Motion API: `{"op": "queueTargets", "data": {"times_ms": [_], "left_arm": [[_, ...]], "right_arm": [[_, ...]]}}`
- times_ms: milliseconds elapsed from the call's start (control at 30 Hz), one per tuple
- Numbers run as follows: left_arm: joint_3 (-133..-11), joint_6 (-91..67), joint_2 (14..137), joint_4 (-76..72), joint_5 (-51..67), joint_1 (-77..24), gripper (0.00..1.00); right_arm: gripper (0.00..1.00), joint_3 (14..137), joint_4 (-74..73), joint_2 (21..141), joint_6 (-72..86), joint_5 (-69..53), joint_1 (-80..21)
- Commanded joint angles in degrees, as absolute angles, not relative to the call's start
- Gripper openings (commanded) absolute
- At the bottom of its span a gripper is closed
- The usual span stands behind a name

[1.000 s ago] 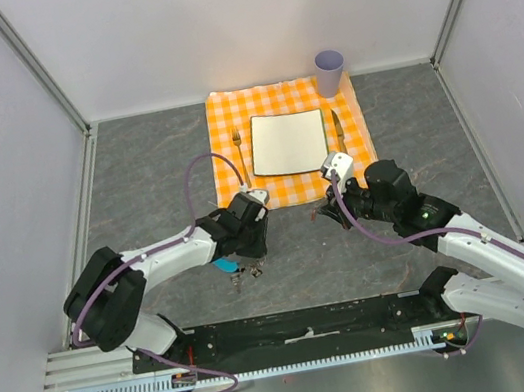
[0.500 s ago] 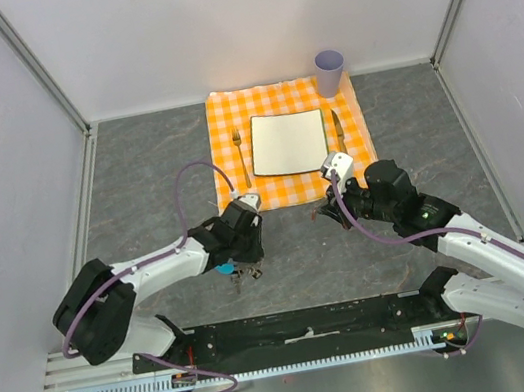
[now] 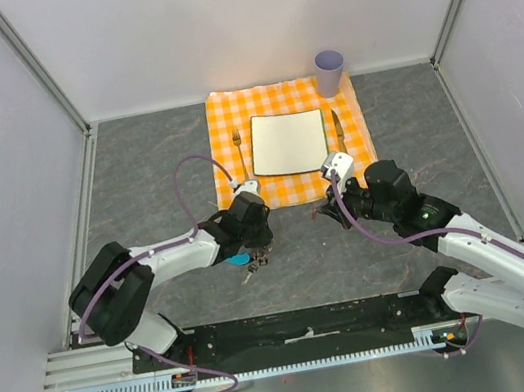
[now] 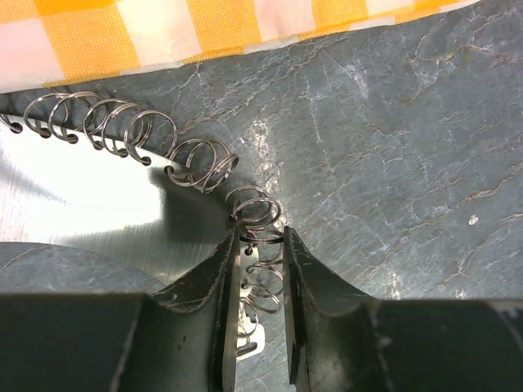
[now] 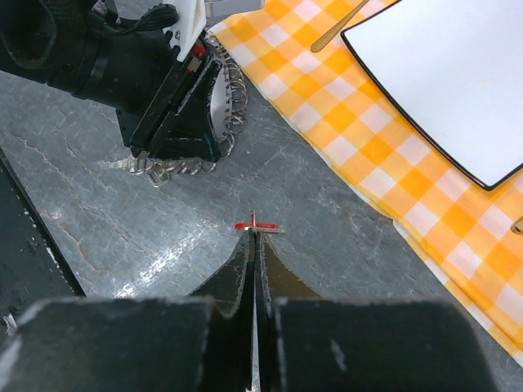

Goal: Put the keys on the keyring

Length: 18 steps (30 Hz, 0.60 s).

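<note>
The keyring is a chain of silvery rings (image 4: 147, 135) lying on the grey table by the cloth's edge. In the top view its blue tab (image 3: 240, 259) and small metal bits (image 3: 253, 270) show under my left gripper (image 3: 256, 246). My left gripper (image 4: 260, 241) is shut on one ring of the chain, low over the table. In the right wrist view the chain (image 5: 233, 98) hangs below the left gripper. My right gripper (image 5: 254, 233) is shut on the tiny red-headed key (image 5: 260, 226) and holds it above the table, a short way right of the keyring. In the top view the key's red head shows at the right gripper's fingertips.
An orange checked cloth (image 3: 237, 195) lies behind both grippers with a white square plate (image 3: 287, 141), a fork (image 3: 237, 147) to its left and a knife (image 3: 339, 130) to its right. A purple cup (image 3: 329, 71) stands at the cloth's far right corner.
My left gripper swung a little left, then back right and slightly toward the cloth, dragging the keyring and blue tab with it. The right arm has not moved.
</note>
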<state>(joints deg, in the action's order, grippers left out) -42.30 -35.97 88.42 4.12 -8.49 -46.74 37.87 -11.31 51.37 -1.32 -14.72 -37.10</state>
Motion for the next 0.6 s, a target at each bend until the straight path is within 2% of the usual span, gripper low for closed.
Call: {"op": "queueTargets", "data": {"times_ms": [0,33,67,200,333,567], "left_arm": [[-41.8,-34.8,86.8,2.0,-10.1,-47.0,0.27],[-41.2,-33.8,84.7,2.0,-10.1,-46.9,0.32],[-41.2,-31.5,83.5,2.2,-10.1,-47.0,0.41],[-40.6,-25.2,78.5,4.1,-10.3,-46.8,0.52],[-36.5,-18.6,74.2,0.5,-9.9,-46.8,0.5],[-34.3,-9.7,75.1,-2.3,-7.0,-46.0,0.37]], "right_arm": [[0.0,37.6,-10.5,50.5,-1.6,-14.1,-37.4],[0.0,37.6,-10.5,50.5,-1.5,-14.1,-37.5],[0.0,37.7,-10.5,50.6,-1.5,-14.1,-37.5],[0.0,37.7,-10.5,50.6,-1.6,-14.1,-37.6],[0.0,37.7,-10.5,50.3,-1.5,-14.2,-37.6],[0.0,37.7,-10.7,50.2,-1.4,-14.3,-37.9]]}}
